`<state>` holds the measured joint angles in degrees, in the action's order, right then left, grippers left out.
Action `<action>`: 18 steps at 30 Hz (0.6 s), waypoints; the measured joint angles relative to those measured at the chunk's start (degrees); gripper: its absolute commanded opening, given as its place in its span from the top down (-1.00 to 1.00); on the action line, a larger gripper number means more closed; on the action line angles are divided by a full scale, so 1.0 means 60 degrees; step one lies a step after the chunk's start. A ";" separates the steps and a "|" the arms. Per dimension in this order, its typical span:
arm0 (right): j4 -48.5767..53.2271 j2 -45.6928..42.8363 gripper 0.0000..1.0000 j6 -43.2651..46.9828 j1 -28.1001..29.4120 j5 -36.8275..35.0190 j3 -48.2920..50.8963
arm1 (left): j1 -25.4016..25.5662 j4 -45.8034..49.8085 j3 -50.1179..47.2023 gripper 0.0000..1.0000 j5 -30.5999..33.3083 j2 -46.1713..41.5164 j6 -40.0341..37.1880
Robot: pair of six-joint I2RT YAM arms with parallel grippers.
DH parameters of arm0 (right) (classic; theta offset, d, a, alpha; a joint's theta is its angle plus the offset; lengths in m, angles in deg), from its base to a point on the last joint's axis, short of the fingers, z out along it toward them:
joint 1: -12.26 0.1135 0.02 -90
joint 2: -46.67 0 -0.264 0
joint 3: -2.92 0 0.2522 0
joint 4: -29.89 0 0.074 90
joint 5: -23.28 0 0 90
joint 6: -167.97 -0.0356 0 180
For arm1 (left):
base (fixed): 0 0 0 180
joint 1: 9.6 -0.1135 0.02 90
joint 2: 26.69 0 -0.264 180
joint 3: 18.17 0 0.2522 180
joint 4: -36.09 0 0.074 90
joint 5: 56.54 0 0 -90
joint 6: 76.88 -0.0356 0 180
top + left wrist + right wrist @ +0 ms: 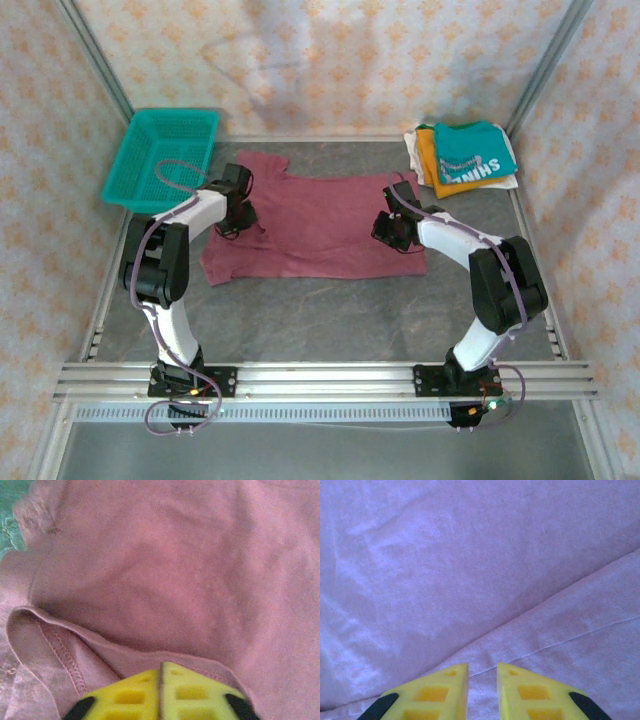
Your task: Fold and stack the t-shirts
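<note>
Mid-fold on the maroon t-shirt [320,225], spread flat at the table's centre. The left gripper [161,667] is pinched closed on a lifted hem at the shirt's left side. The right gripper [482,667] sits with its jaws a sliver apart on a creased edge and is opening. The folded stack [465,160] waits far right and the teal basket [150,140] far left, neither blocking the fold.
</note>
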<state>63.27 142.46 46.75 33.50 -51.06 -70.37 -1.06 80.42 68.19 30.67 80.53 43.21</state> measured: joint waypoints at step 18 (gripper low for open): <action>-0.0029 0.0044 0.50 0.0182 0.0000 0.0146 -0.0004 | 0.0062 -0.0095 -0.0404 1.00 0.0295 0.0018 0.0477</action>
<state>63.09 142.72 47.84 33.50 -50.19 -70.39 -0.69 79.85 65.76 32.45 80.64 46.07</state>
